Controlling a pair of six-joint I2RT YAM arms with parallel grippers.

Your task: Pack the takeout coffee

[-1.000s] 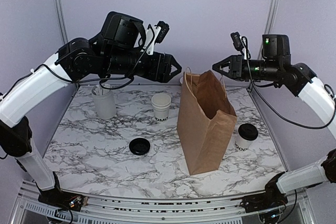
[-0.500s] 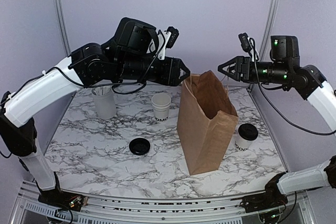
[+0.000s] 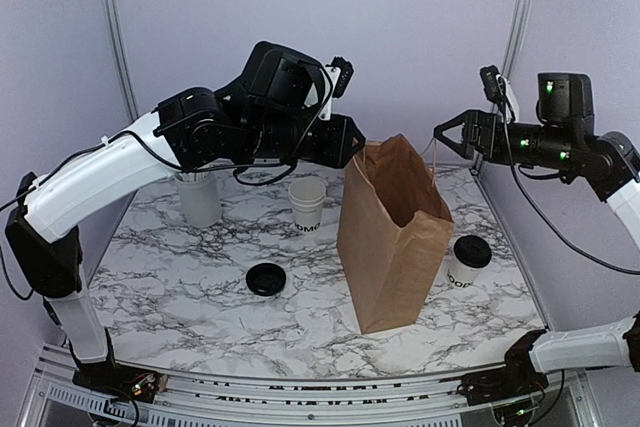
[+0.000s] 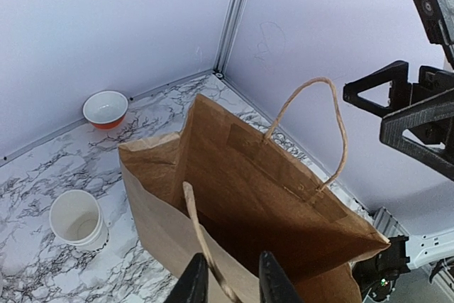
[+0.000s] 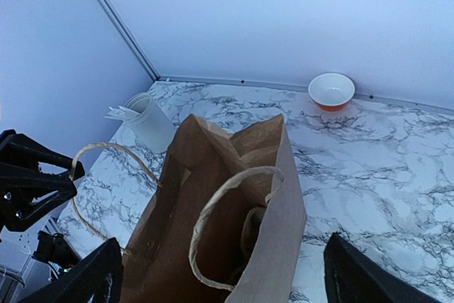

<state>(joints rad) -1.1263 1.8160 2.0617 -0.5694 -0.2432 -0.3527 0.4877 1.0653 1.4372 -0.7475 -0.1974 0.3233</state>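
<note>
The takeout coffee [image 3: 470, 259], a white cup with a black lid, stands on the table just right of the brown paper bag [image 3: 390, 237], apart from both grippers. My left gripper [image 3: 352, 143] hangs at the bag's upper left edge. In the left wrist view its jaws [image 4: 228, 285] are narrowly apart, with the near rope handle [image 4: 202, 235] running between them, against the left finger. My right gripper [image 3: 447, 135] hovers above and right of the bag mouth, open wide. In the right wrist view the other handle loop [image 5: 213, 211] lies free between its spread fingers [image 5: 92, 274].
A lidless white cup [image 3: 306, 202] stands left of the bag, with a loose black lid [image 3: 266, 278] in front of it. A pale holder of stirrers [image 3: 198, 197] sits at the back left. A small orange bowl [image 4: 105, 109] rests by the back wall.
My left gripper moved right to the bag's near handle and narrowed around it. My right gripper opened wide and drew back to the right, off the bag.
</note>
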